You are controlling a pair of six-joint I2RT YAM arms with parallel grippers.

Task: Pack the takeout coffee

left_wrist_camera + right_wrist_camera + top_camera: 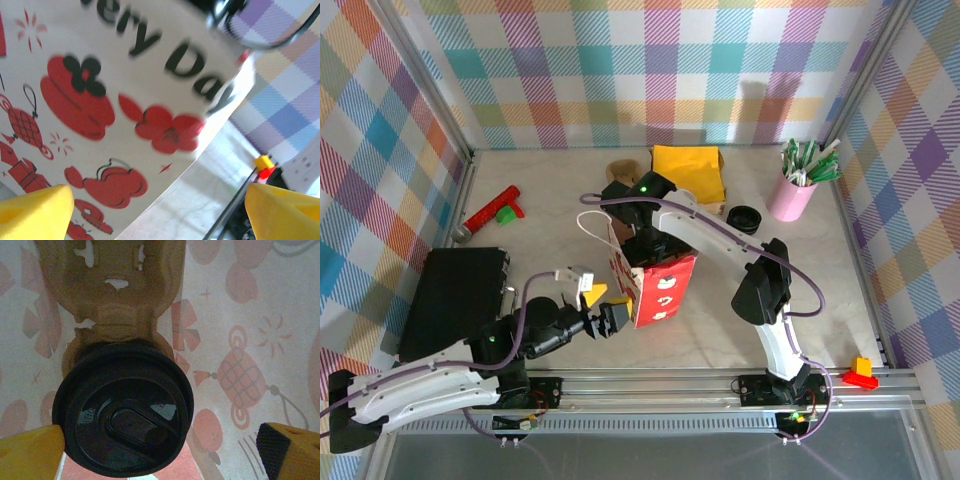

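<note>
Inside the paper bag [663,290] at the centre of the tabletop [820,290]: takeout coffee [122,410], on a cardboard carrier [112,285]. Flanking its black lid, spread wide, gripping nothing: right tool [160,450]. At the bag's 8 o'clock, likewise released, jaws wide: left tool [160,210].

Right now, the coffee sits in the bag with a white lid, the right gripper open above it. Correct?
No: the coffee has a black lid, not white; the right wrist view shows it. It does sit in the bag, the right gripper open above it.
</note>
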